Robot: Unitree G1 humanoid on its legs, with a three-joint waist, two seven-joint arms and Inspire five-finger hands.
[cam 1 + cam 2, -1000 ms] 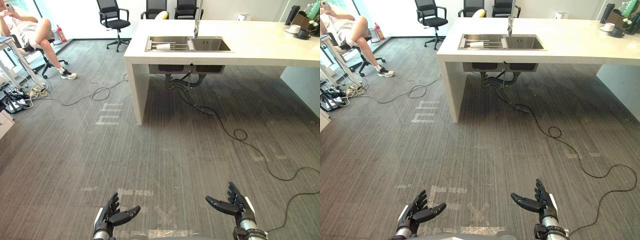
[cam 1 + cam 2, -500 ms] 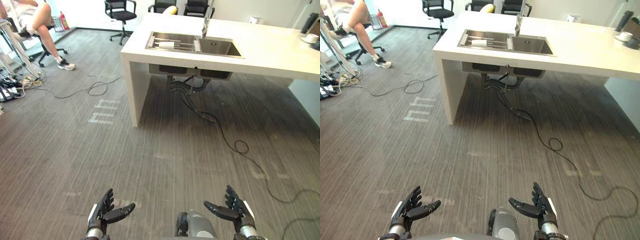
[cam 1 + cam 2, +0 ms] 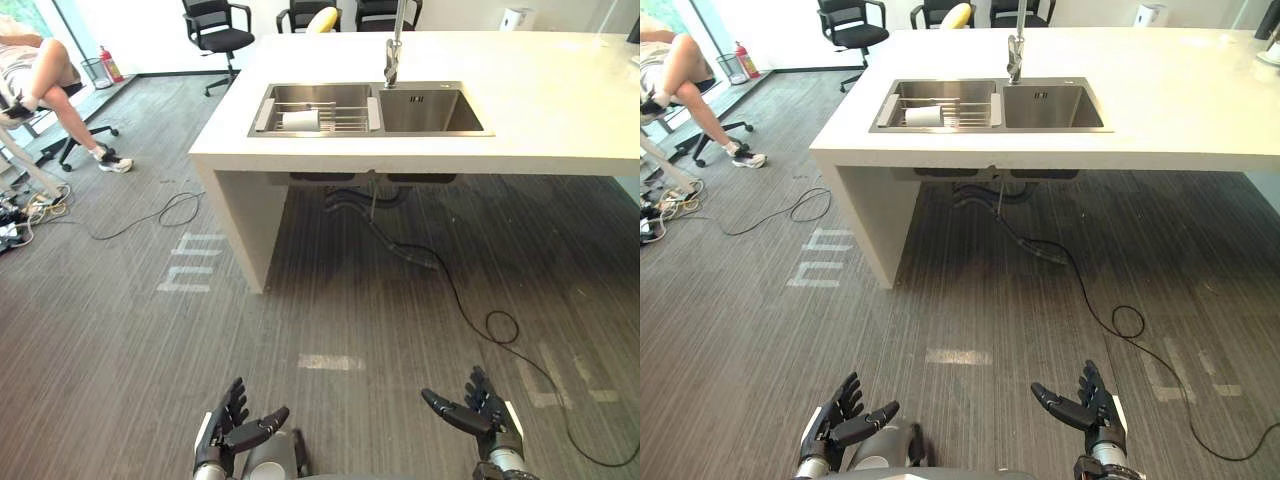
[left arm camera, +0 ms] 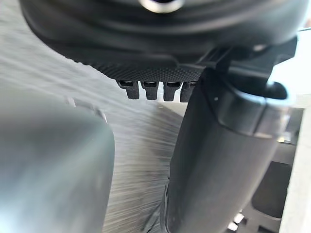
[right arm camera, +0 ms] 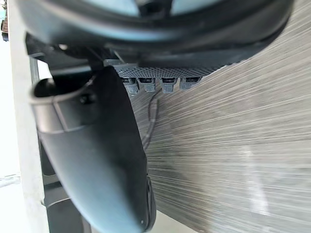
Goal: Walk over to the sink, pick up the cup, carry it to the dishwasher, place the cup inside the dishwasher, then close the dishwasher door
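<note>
Dark left hand (image 3: 235, 432) and dark right hand (image 3: 482, 413) sit low out front, palms facing in, fingers loose and spread, holding nothing. That's likely a neutral walking pose, with nothing in reach. Grey striped carpet floor (image 3: 140, 350) runs ahead to the white island counter (image 3: 560, 110). The white cup (image 3: 299, 120) lies on its side on the wire rack (image 3: 345, 121) across the left basin of the stainless steel double sink (image 3: 432, 112), well apart from both hands.

No text, label, number or sign can be read.
</note>
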